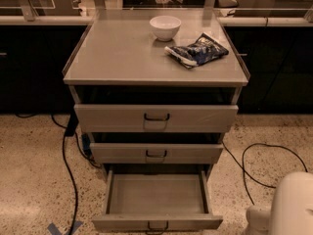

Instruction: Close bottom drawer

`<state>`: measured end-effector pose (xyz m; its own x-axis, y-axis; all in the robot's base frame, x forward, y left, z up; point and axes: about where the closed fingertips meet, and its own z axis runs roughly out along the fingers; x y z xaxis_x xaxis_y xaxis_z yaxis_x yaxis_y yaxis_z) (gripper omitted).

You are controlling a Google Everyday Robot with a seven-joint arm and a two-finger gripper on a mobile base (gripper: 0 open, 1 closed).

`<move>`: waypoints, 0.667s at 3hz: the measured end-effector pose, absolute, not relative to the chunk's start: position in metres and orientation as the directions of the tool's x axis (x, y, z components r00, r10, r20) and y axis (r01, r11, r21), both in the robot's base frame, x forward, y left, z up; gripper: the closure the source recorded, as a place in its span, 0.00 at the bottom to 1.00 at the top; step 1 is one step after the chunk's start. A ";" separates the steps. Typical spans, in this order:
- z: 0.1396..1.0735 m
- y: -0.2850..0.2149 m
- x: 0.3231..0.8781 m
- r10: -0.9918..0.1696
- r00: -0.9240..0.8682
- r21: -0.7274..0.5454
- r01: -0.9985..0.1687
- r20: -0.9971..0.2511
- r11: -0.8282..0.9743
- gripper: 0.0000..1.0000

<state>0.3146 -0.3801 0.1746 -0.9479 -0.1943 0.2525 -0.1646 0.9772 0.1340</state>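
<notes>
Bottom drawer (122, 223), the lowest of three in a grey-beige metal bench (112, 58), is pulled far out toward the viewer, its shallow tray open to view and a small dark loop handle (157, 225) on its low front panel. To the left of the bench, a black cable (65, 165) runs down across the speckled floor (29, 180), and a cross of blue tape (62, 227) lies near the drawer's left front corner. On the bench top, toward the back, stands a white bowl (165, 27); just to its right lies a dark blue crinkled snack bag (196, 49), apart from the bowl. Below the top, the top drawer (112, 117) and the middle drawer (117, 153) each stand slightly out from the frame, with dark gaps above them. To the right of the bench, another black cable (261, 163) loops on the floor. At the far lower right, a rounded white part of the robot (291, 207) shows, well apart from the bottom drawer. The gripper lies outside the picture, so I cannot tell whether its jaws are open or closed.
</notes>
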 end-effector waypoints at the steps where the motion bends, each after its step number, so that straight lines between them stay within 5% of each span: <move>1: 0.165 -0.377 0.307 -0.198 -0.938 0.140 -0.164 0.284 0.976 0.00; 2: 0.153 -0.369 0.305 -0.221 -0.924 0.146 -0.183 0.312 0.972 0.00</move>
